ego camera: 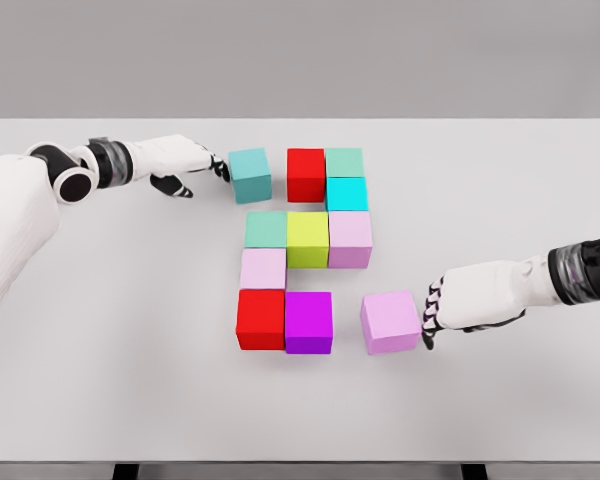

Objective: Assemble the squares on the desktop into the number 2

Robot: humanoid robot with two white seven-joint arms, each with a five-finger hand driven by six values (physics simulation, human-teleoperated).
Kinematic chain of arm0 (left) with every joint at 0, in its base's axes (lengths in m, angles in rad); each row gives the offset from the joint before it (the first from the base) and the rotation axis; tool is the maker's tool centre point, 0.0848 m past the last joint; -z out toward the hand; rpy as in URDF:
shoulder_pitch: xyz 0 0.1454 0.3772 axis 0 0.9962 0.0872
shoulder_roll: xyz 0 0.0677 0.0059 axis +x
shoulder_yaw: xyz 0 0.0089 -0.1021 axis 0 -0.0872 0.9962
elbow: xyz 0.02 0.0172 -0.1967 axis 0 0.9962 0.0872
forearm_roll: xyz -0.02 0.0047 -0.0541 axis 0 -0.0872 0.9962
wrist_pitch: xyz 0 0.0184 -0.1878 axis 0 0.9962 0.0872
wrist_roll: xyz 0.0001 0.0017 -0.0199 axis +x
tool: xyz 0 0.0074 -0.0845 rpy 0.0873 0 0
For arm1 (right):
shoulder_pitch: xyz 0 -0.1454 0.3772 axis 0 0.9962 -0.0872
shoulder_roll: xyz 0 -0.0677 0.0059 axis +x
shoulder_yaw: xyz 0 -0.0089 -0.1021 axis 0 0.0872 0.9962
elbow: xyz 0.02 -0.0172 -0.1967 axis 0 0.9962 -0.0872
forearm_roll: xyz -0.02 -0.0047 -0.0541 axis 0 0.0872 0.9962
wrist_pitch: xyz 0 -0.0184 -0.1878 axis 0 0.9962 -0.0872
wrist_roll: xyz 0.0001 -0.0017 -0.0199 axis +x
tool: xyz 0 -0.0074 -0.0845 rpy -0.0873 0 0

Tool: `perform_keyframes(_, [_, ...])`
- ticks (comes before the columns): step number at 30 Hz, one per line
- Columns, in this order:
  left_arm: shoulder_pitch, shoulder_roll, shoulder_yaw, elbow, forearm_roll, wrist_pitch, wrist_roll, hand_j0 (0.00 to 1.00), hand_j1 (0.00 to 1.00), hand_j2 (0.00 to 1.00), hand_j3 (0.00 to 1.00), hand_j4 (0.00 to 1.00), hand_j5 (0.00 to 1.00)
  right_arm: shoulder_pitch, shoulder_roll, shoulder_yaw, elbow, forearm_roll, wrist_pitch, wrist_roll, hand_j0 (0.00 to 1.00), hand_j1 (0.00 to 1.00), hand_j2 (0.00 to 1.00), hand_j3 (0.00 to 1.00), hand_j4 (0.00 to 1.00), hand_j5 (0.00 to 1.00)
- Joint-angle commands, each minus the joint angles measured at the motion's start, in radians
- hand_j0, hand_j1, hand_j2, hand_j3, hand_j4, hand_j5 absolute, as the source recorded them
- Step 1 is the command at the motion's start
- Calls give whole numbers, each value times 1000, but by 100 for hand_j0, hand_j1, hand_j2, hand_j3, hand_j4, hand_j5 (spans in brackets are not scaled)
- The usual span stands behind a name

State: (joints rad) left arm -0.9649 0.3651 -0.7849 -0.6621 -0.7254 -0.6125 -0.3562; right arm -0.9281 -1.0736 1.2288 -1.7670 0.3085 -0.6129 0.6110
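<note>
On the white tabletop [100,400] most of the 2 is built, only a teal cube [249,175] and pink cube [390,322] being nudged in by loosely curled left hand [185,162] and right hand [470,298] fingers, nothing gripped.

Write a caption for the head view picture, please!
Both hands nudge the last two cubes into a colorful block "2" on the table.

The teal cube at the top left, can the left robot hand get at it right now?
Probably yes: the left robot hand sits just left of the teal cube, fingertips at its side, with nothing between them.
</note>
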Motion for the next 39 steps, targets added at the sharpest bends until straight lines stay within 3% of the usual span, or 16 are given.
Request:
perform_keyframes(1, [0,-2,3,9,4,2,0,73,73,73,73,73,73,0,3,0,0,-12,2,0,64,64,64,64,64,64])
perform_keyframes(15, [-18,-15,4,36,4,2,0,74,74,74,74,74,74,0,35,0,0,-12,2,0,64,64,64,64,64,64])
perform_keyframes(31, [-25,-20,7,35,4,2,0,75,75,75,75,75,75,0,-2,-12,3,20,2,0,64,64,64,64,64,64])
perform_keyframes(39, [-28,-31,18,38,4,2,0,75,75,75,75,75,75,0,4,-14,4,21,2,0,45,45,45,45,45,45])
